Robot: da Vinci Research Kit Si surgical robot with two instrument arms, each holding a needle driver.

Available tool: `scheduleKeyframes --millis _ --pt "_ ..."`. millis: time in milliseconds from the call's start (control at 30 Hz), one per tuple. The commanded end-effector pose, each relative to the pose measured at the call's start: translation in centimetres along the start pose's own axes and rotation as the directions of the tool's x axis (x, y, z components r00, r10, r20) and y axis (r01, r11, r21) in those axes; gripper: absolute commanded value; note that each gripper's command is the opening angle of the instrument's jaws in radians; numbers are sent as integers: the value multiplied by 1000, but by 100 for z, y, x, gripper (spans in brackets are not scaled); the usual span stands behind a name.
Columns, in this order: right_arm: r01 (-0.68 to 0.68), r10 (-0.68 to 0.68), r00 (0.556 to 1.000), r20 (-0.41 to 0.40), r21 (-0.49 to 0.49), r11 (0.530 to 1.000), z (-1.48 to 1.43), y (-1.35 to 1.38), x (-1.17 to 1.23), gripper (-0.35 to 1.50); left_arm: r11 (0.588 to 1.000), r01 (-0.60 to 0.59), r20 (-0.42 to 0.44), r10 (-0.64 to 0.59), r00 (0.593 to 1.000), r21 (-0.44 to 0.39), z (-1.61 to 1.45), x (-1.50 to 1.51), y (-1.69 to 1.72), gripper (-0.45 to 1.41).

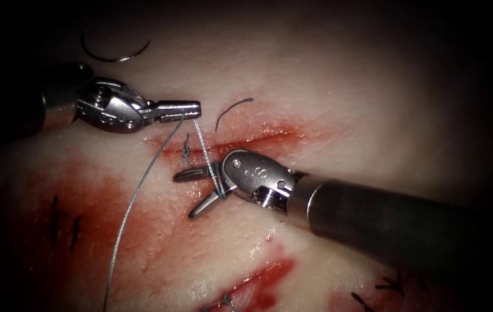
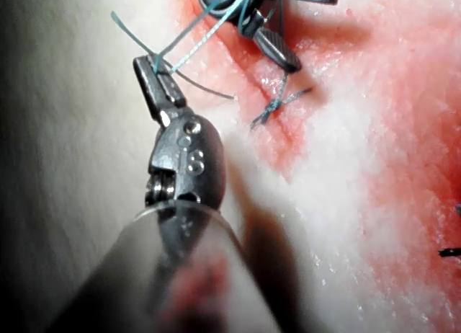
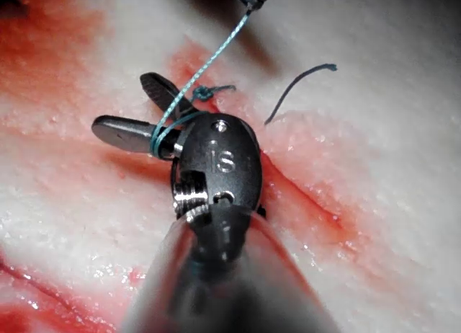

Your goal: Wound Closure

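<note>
My left tool (image 1: 191, 108) (image 2: 144, 65) hangs over the left end of the cut (image 1: 246, 140), jaws shut on the thread (image 1: 203, 147). From there one strand drops to my right tool (image 1: 184, 195) (image 3: 121, 102) and wraps round the base of its jaws as a loop (image 1: 219, 186) (image 3: 160, 133). Those jaws stand open with nothing between them. A second strand (image 1: 130, 208) trails down to the left. A knot (image 1: 186, 151) (image 3: 204, 93) (image 2: 277, 106) sits on the cut. The curved needle (image 1: 113, 56) lies free on the tissue at the far upper left, held by neither tool.
A loose cut end of thread (image 1: 232, 108) (image 3: 295, 90) lies just above the cut. Dark stitches (image 1: 61, 222) mark the red-stained tissue at the left, and others (image 1: 390, 283) sit at the lower right. A second red wound (image 1: 255, 280) lies low in the middle.
</note>
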Motion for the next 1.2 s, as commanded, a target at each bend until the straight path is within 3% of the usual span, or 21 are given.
scheduleKeyframes --millis 33,200,367,600,967,1200 --pt "-13 14 999 -40 21 1000 7 5 1 116 1000 2 -13 -2 1000 -14 6 -13 -2 -45" --pt "-42 53 985 -166 65 997 3 3 4 116 999 -18 -29 17 999 -43 7 -39 25 -45" --pt "-84 100 948 -303 65 994 -7 3 15 116 996 -49 32 51 998 -76 0 -59 52 -45" --pt "-132 120 918 -378 -8 991 -24 1 21 114 996 -48 68 53 996 -74 -17 -71 71 -45" --pt "-169 116 887 -448 -80 982 -38 17 25 116 997 -49 134 56 989 -59 -10 -44 108 -45" --pt "-199 52 884 -464 -272 942 -49 30 20 114 998 -42 183 49 982 -43 4 -14 124 -45"
